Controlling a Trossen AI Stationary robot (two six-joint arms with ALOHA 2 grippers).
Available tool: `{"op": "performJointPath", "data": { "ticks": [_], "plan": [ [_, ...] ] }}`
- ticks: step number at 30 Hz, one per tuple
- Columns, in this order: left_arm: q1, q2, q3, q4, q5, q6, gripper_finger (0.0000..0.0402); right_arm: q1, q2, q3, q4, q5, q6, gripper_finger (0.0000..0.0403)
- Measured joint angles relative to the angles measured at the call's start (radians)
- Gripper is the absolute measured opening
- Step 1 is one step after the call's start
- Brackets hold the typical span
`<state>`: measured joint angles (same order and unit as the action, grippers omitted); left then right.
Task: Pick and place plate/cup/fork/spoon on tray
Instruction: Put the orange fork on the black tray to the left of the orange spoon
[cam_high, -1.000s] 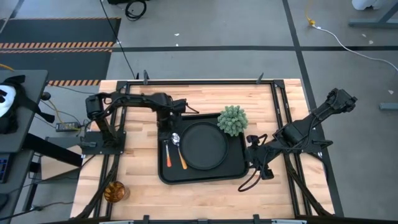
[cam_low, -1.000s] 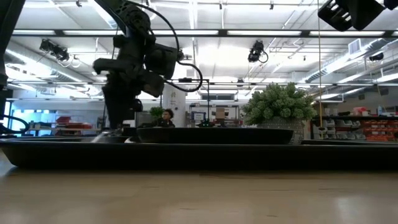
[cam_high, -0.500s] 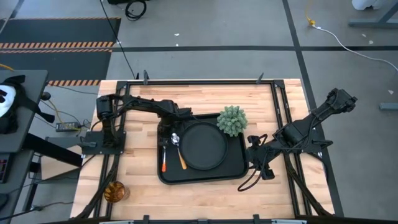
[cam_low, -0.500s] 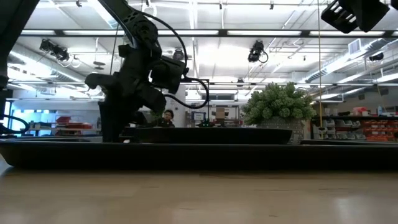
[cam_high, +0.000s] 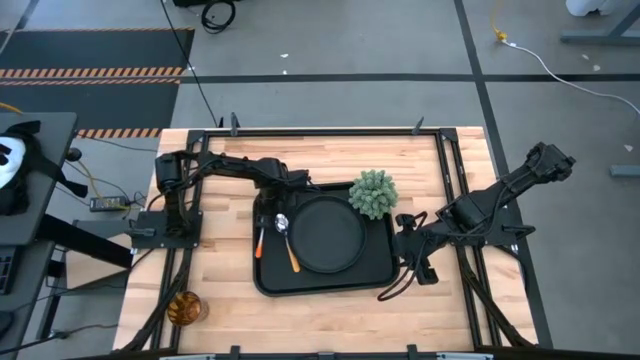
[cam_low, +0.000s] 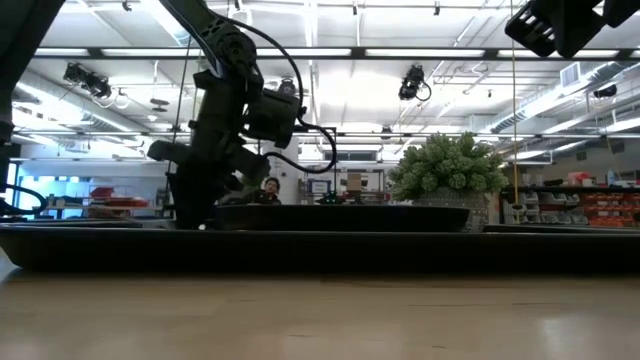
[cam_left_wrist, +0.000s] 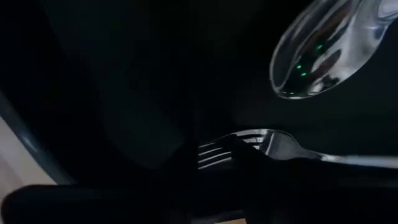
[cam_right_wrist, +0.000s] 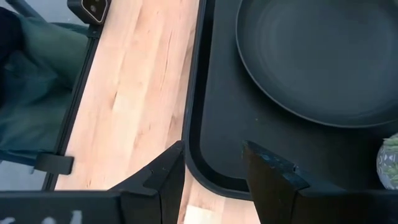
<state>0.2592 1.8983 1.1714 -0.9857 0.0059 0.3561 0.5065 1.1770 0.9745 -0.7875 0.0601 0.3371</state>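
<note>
From where I stand, the left gripper (cam_high: 264, 212) hangs low over the far-left part of the large flat black rectangular tray (cam_high: 330, 283), right above the head end of the slim fork with the red-orange handle (cam_high: 259, 242). Its fingers are slightly parted. The fork lies on the tray floor just under the claw and trails away from it toward the table's front edge; in the left wrist view its metal tines (cam_left_wrist: 214, 152) rest flat on the dark surface, and the shiny oval bowl of the yellow-orange-handled spoon (cam_left_wrist: 317, 53) lies just beside them. From above, the spoon (cam_high: 286, 240) lies close to the claw on the side toward the round matte black plate (cam_high: 327, 233), which sits in the tray's middle.

A small bushy green plant (cam_high: 373, 192) stands at the plate's far rim. The small amber glass tumbler (cam_high: 183, 307) stands well apart from the claw, off the tray, near the wooden table's (cam_high: 220, 290) front left corner.

The right gripper (cam_high: 405, 245) waits at the tray's right edge, its two dark fingers (cam_right_wrist: 273, 180) spread apart and holding nothing.
</note>
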Motion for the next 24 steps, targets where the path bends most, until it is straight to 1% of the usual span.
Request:
{"op": "performJointPath", "data": {
  "ticks": [7, 24],
  "plan": [
    [-0.002, 0.000, 0.000, -0.005, 0.012, -0.005, 0.0130, -0.012, 0.000, 0.000, 0.000, 0.000, -0.008, 0.0167],
    [0.002, 0.000, 0.000, -0.047, 0.009, -0.031, 0.0133, -0.044, 0.000, 0.000, 0.000, 0.001, -0.024, 0.0167]
  ]
}}
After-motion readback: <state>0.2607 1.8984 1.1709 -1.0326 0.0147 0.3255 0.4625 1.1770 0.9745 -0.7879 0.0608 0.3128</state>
